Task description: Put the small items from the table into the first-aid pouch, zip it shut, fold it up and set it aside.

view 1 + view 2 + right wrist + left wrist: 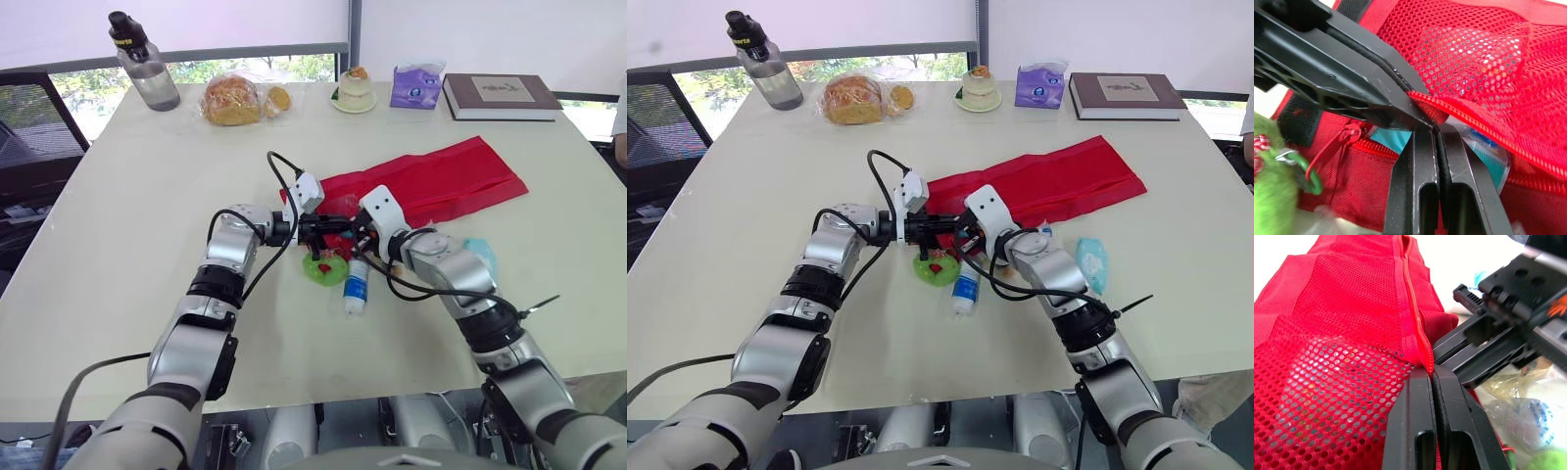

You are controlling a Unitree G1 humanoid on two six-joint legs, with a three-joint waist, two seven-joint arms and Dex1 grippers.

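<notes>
Right end effector [1436,131], gripping pouch [1474,54] zipper edge

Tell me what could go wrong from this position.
1. The left gripper and the right gripper both pinch the zipper edge of the red pouch at nearly the same spot. The thin fabric may slip out, or the fingers may collide.
2. The green toy and the small bottle lie right beside the grippers. A tug on the pouch could knock them, and the bottle, lying on its side, might roll.
</notes>
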